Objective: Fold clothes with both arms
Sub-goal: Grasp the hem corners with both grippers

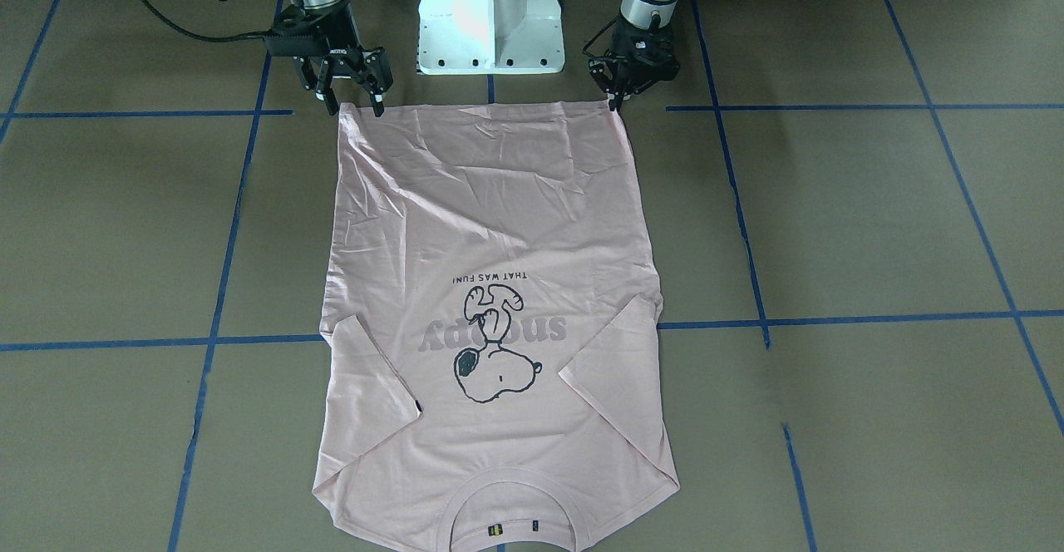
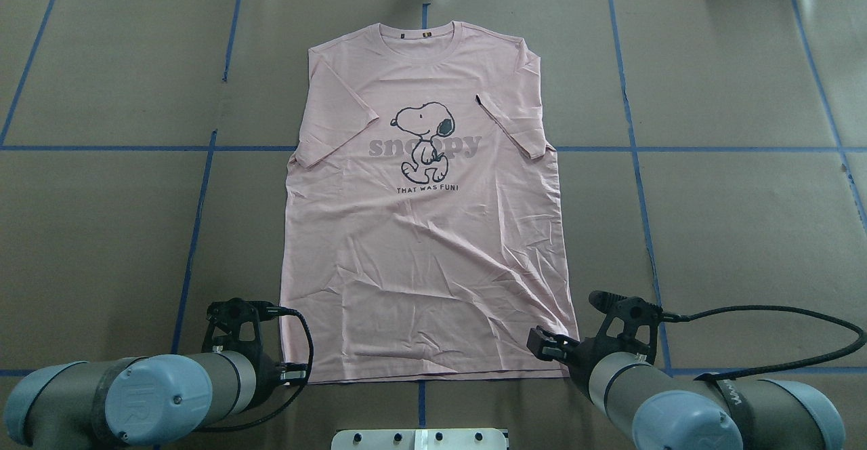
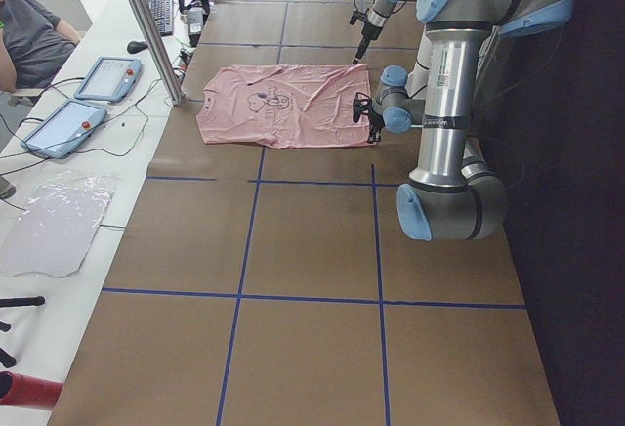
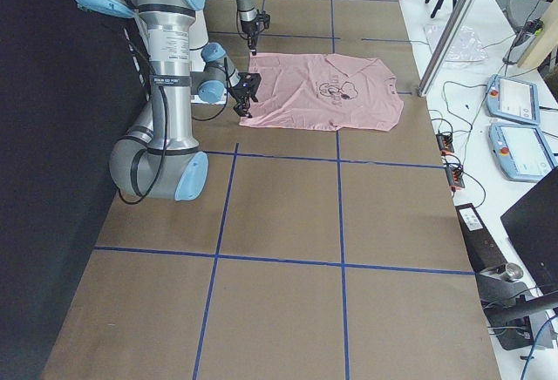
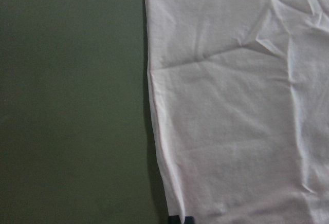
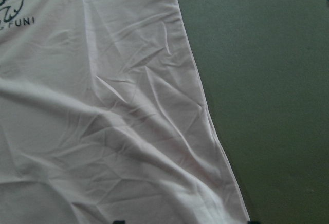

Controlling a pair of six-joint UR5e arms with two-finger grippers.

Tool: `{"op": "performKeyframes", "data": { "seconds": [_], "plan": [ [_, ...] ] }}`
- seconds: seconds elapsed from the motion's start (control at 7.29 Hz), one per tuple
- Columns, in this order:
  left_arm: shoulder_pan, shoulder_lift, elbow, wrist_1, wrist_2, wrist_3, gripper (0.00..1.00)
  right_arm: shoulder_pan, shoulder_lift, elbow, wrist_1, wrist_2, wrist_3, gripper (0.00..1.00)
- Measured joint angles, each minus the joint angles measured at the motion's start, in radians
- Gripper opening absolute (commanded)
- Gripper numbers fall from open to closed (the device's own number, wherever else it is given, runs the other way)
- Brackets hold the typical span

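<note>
Front-facing view: my left gripper (image 1: pixel 618 101) looks pinched on the shirt's (image 1: pixel 490 228) one-o'clock hem corner. My right gripper (image 1: pixel 355 105), jaws spread, straddles the eleven-o'clock corner, presumably to lift both together.

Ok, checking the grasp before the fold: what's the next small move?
Probably close the right end effector: its jaws stand open astride one hem corner of the shirt, while the left end effector looks pinched shut on the other corner.
</note>
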Motion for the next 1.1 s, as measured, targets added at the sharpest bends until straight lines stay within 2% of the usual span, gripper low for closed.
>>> {"op": "performKeyframes", "data": {
  "seconds": [0.41, 0.55, 1.1],
  "plan": [
    [0.000, -0.007, 0.000, -0.005, -0.004, 0.002, 0.00, -0.055, -0.035, -0.009, -0.031, -0.025, 0.020, 0.68],
    [-0.001, -0.007, 0.001, -0.005, -0.004, 0.003, 0.00, -0.065, -0.044, -0.010, -0.032, -0.031, 0.023, 0.56],
    [-0.003, -0.008, -0.004, -0.006, -0.004, 0.006, 0.00, -0.077, -0.041, -0.034, -0.032, -0.041, 0.048, 0.56]
  ]
}}
